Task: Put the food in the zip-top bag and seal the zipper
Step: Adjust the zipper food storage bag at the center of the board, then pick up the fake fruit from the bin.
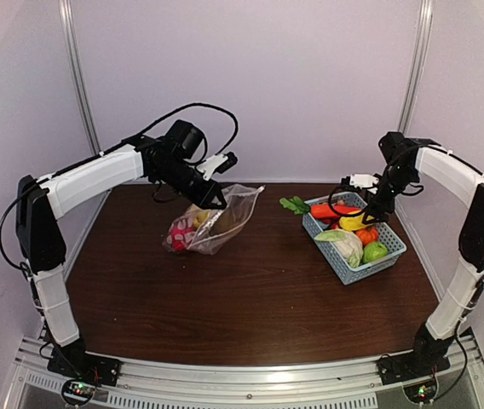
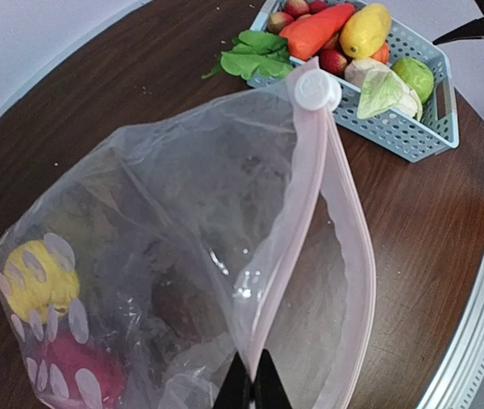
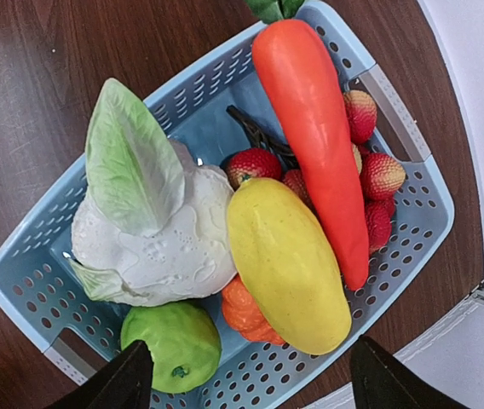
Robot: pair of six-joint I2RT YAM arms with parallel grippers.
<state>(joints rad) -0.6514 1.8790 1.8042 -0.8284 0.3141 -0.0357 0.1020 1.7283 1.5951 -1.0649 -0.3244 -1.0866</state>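
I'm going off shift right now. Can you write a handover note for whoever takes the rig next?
Left tool: shut on the bag at its mouth edge, mouth open.
Right tool: open above the basket, over the yellow fruit, holding nothing.
Done: a yellow piece and a pink piece are in the bag.
Left: carrot, yellow fruit, cabbage, green apple, pumpkin and berries in the basket, greens at its corner; zipper unsealed.
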